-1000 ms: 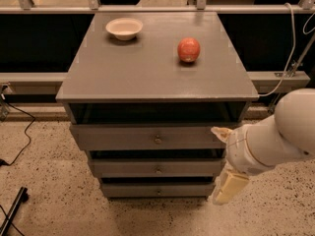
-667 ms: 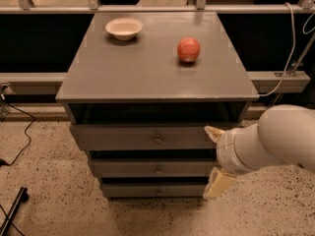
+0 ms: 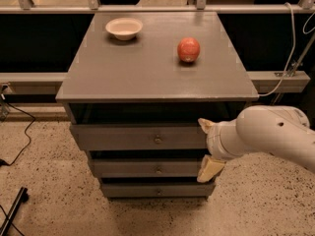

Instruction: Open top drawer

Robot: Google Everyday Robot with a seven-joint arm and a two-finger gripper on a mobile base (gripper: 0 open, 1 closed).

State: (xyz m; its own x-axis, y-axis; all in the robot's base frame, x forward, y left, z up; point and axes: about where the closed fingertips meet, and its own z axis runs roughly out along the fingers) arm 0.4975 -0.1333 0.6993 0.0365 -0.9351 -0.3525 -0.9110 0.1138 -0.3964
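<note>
The top drawer (image 3: pixel 128 137) is the widest grey front, right under the cabinet top, with a small brass knob (image 3: pixel 157 140) at its centre. My gripper (image 3: pixel 205 146) is in front of the right end of that drawer front, to the right of the knob. It is open and empty: one cream finger (image 3: pixel 204 124) is at the drawer's upper edge, the other (image 3: pixel 209 169) hangs level with the middle drawer. My white arm reaches in from the right and hides the drawers' right ends.
The middle drawer (image 3: pixel 147 168) and bottom drawer (image 3: pixel 147 190) sit below, each with a small knob. On the grey cabinet top (image 3: pixel 147 77) stand a white bowl (image 3: pixel 124 27) and a red apple (image 3: pixel 188 49). Cables lie on the speckled floor at left.
My arm and gripper have moved left, from beside the cabinet's right edge to in front of the right end of the drawer fronts. The drawers have not moved.
</note>
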